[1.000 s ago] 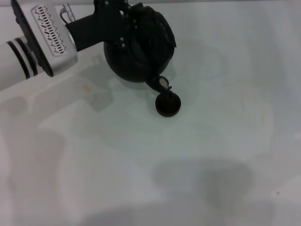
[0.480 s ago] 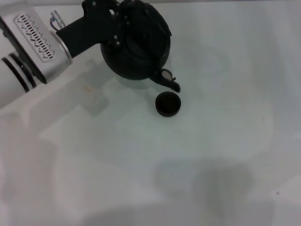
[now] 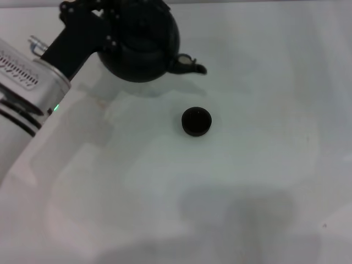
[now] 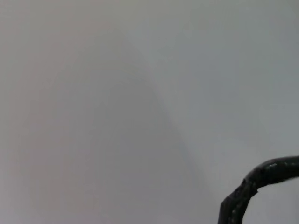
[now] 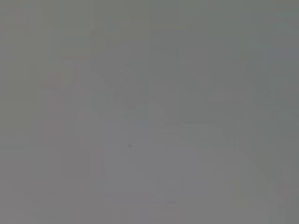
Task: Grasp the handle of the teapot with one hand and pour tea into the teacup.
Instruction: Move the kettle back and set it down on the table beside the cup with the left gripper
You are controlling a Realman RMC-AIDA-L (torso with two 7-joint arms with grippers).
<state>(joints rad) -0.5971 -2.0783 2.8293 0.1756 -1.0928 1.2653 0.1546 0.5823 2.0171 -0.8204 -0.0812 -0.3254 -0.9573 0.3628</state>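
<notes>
Left gripper (image 3: 118, 22) grips the handle (image 4: 254, 184), we judge, holding the teapot (image 3: 140, 47) level, spout on the teacup's side.

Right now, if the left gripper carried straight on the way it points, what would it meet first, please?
The left gripper points toward the far right and is already at the teapot, so the pot comes first; the teacup sits off that line, though depth is unclear.
</notes>
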